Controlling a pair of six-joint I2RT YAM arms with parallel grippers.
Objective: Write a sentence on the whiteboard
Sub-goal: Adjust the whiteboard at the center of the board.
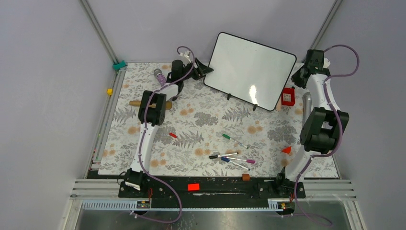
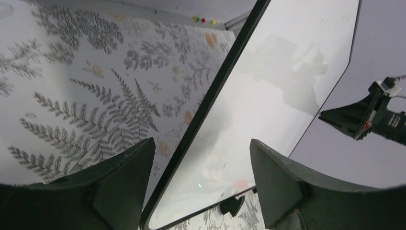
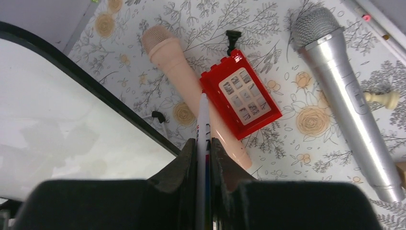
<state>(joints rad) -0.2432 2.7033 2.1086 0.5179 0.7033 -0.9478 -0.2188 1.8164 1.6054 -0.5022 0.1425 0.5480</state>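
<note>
The whiteboard [image 1: 249,72] stands on its black feet at the back of the table, leaning back. Its face is blank; no red sentence shows on it. My left gripper [image 1: 203,69] is open and empty at the board's left edge; in the left wrist view the board [image 2: 268,81] and its black frame run between my open fingers [image 2: 202,143]. My right gripper [image 1: 299,76] is by the board's right edge, shut on a white marker [image 3: 203,115] that points down at the table. The board's corner [image 3: 48,129] lies to its left.
A red toy phone box [image 3: 239,93], a peach microphone [image 3: 177,62], a silver microphone [image 3: 344,86] and a white chess pawn [image 3: 383,99] lie right of the board. Several markers [image 1: 234,155] lie at the front middle. A purple microphone [image 1: 159,75] lies at the back left.
</note>
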